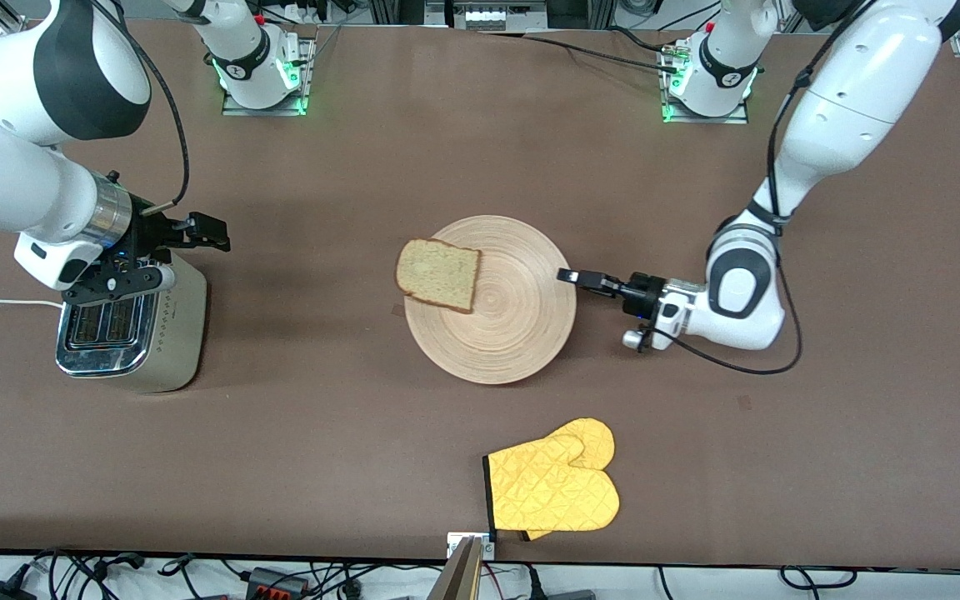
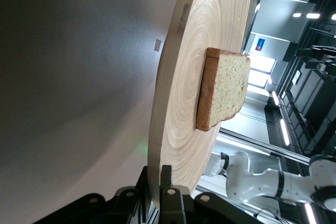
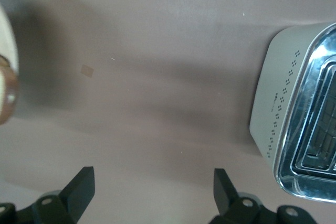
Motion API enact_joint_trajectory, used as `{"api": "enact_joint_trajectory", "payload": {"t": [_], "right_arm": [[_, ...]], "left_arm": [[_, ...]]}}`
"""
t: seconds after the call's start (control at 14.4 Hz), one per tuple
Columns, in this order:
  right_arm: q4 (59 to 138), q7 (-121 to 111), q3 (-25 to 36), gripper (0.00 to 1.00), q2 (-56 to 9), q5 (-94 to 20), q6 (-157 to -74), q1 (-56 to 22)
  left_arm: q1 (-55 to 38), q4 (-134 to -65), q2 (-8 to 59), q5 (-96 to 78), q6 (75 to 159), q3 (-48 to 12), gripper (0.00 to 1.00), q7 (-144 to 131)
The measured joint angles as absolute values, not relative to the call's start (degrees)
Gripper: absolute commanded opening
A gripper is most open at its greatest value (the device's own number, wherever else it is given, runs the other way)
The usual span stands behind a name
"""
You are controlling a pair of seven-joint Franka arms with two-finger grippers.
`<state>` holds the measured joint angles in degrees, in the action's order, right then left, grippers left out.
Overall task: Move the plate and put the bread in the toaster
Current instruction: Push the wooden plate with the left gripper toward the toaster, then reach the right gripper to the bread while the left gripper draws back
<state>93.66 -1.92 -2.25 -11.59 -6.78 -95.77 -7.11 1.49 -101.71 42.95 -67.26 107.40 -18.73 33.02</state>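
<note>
Left gripper (image 1: pixel 567 276) clenched on plate (image 1: pixel 522 333) rim, frame centre. Bread (image 1: pixel 438 274) overhangs plate edge toward toaster (image 1: pixel 134 333), upper left. Keep plate level, slide slowly; slice likely slips. Right gripper (image 1: pixel 197 229) released, jaws wide, over toaster, waiting.

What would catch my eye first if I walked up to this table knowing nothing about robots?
Probably the wooden plate in the middle of the table, with a bread slice lying near its edge toward the right arm's end, and the left gripper pinching its rim. Next, the shiny toaster with the open right gripper over it, and a bright yellow oven mitt nearer the front camera.
</note>
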Motion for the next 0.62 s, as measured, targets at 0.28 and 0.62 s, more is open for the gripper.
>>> {"api": "enact_joint_trajectory", "payload": {"t": [0.28, 0.62], "right_arm": [[93.8, 0.7, -2.5, 1.0, -15.9, -6.8, -97.3, -9.4], [93.8, 3.2, -2.5, 1.0, -19.5, -6.8, -100.5, -11.3]], "left_arm": [[-6.3, -101.7, 44.0, -71.9, 117.3, -18.7, 0.0, 32.9], [-10.7, -101.7, 45.1, -75.5, 122.5, -18.7, 0.0, 33.0]]}}
